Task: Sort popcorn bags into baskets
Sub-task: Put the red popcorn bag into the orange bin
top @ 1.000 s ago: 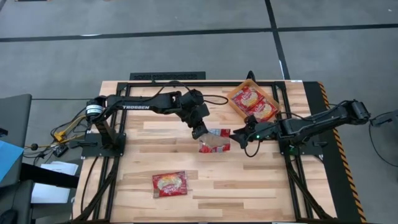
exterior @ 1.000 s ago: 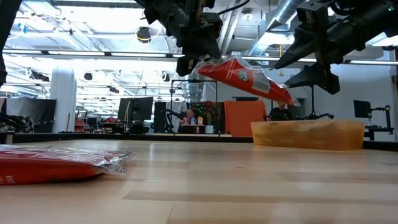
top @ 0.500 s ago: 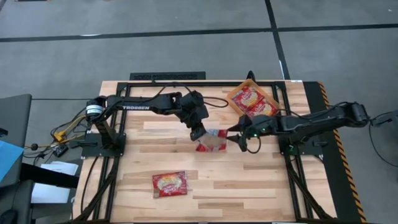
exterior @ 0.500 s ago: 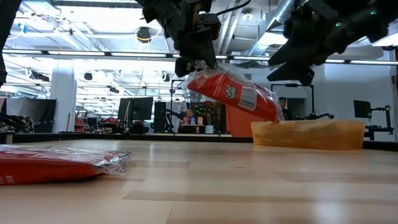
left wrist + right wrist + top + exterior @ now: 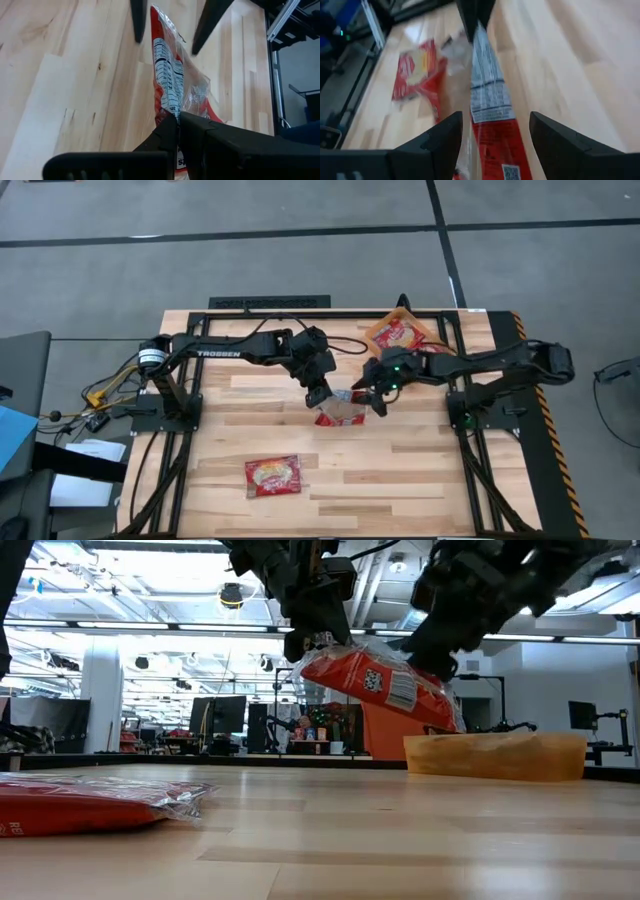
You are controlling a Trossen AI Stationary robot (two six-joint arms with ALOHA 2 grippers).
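My left gripper (image 5: 318, 396) holds one popcorn bag (image 5: 341, 410) mid-table; my right gripper (image 5: 366, 388) flanks its far end. Basket (image 5: 376, 332) behind; another bag (image 5: 273, 475) in front.

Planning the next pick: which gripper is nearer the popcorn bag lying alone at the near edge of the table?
Left. The left gripper, shut on the raised bag, sits closer to the lone bag; the open right gripper is farther across.

"TROSSEN" is read in white letters along the left arm (image 5: 225, 351) in the high view. A white printed panel with a square code is seen on the held popcorn bag (image 5: 385, 688), its fine print too small to be made out. Nothing else can be read.
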